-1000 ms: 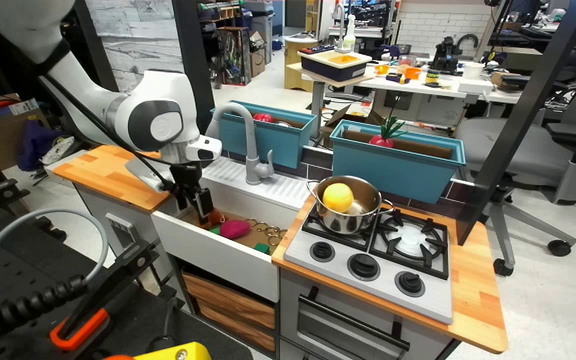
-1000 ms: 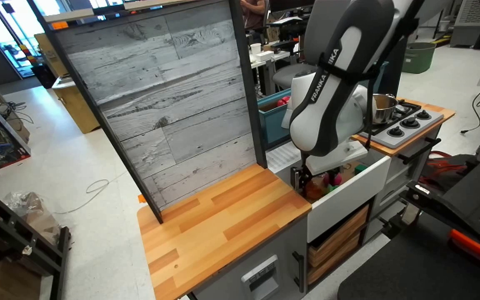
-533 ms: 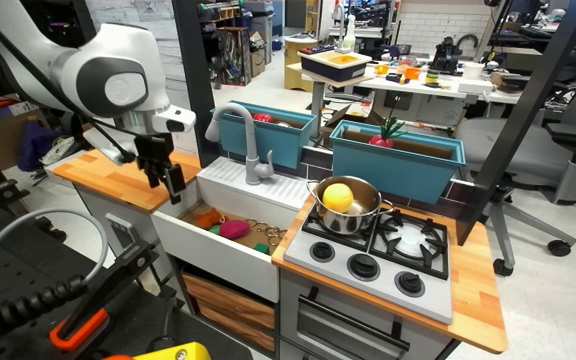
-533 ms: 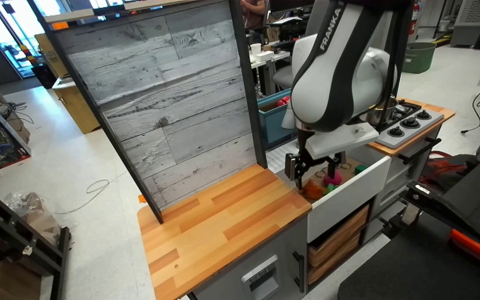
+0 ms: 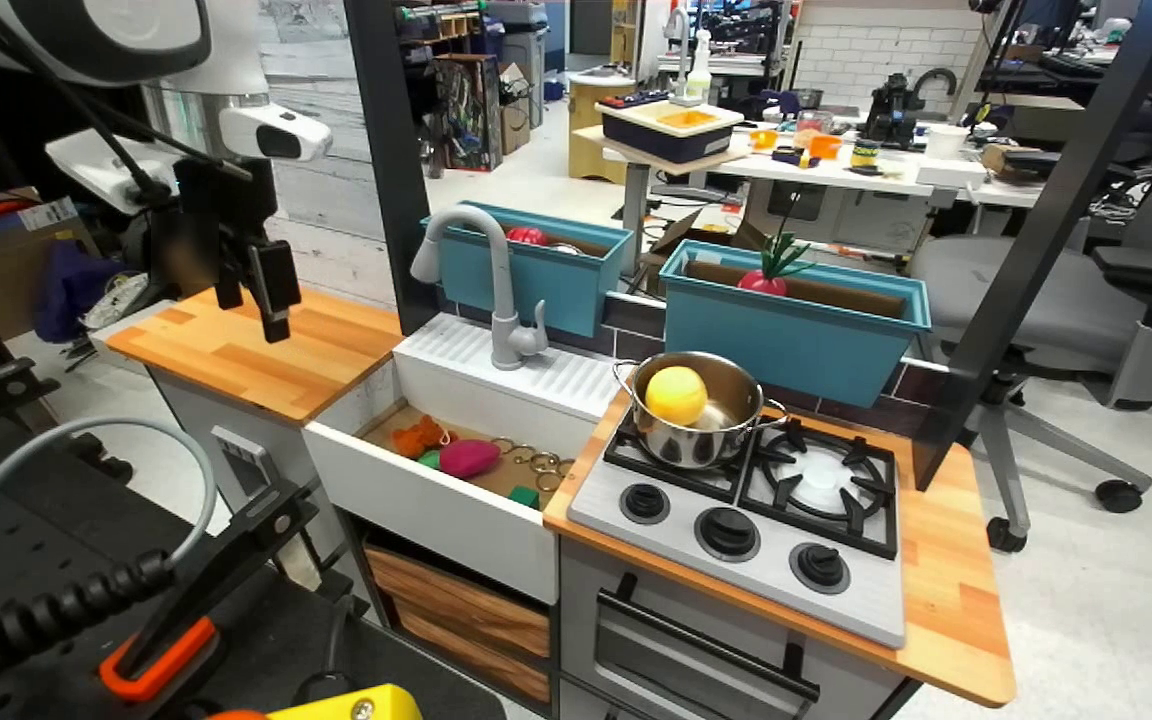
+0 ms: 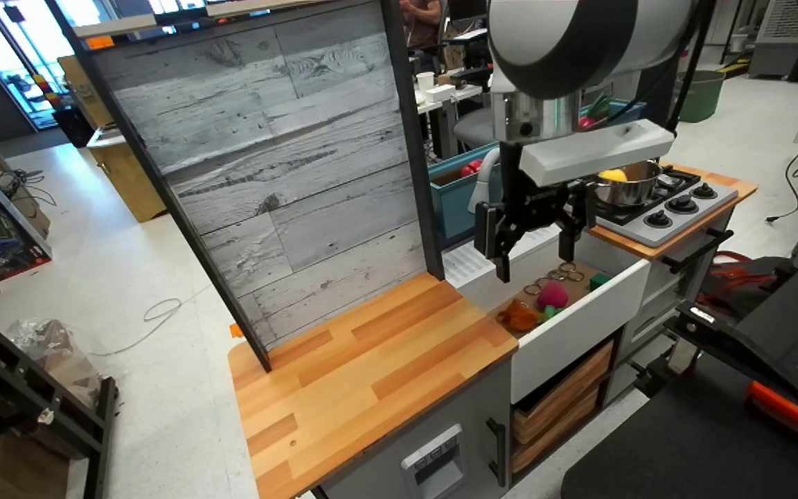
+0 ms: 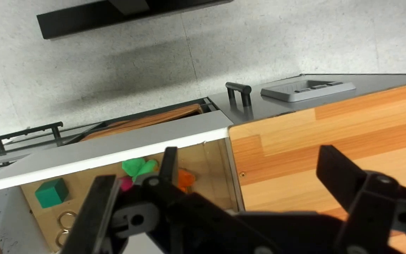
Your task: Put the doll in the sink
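Observation:
The orange-red doll lies on the floor of the white sink, at the end nearest the wooden counter. The doll shows in both exterior views (image 5: 419, 437) (image 6: 518, 315). In the wrist view the doll (image 7: 186, 178) is partly hidden behind a finger. The sink shows its front wall in both exterior views (image 5: 426, 515) (image 6: 579, 319), and its rim shows in the wrist view (image 7: 189, 141). My gripper (image 5: 254, 312) is open and empty, raised above the sink's end and the counter, apart from the doll. The gripper's spread fingers show in an exterior view (image 6: 535, 267) and in the wrist view (image 7: 248, 150).
In the sink are a pink toy (image 5: 469, 458), green bits (image 7: 137, 167), a green block (image 7: 51, 193) and several rings (image 5: 546, 465). A grey faucet (image 5: 502, 285) stands behind. A steel pot (image 5: 693, 440) with a yellow ball (image 5: 676, 396) sits on the stove. Teal bins (image 5: 786, 330) line the back.
My gripper was down in the sink at the doll. It has risen, open, up and away towards the counter side. The doll stays in the sink and is now uncovered.

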{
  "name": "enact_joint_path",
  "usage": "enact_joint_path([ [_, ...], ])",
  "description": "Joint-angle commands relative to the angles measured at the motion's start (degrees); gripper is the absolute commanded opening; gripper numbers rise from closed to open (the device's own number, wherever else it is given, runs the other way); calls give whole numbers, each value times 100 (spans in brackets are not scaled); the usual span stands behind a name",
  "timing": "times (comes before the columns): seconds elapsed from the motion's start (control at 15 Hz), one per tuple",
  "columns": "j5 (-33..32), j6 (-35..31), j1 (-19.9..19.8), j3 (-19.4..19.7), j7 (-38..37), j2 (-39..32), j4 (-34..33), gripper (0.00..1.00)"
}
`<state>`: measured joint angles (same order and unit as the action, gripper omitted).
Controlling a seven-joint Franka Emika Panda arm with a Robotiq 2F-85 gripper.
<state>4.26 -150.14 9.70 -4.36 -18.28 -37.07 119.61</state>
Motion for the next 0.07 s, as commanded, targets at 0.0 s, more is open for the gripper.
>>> enact_joint_path([
  [0.0,80,18,55,57,63,9,10,100],
])
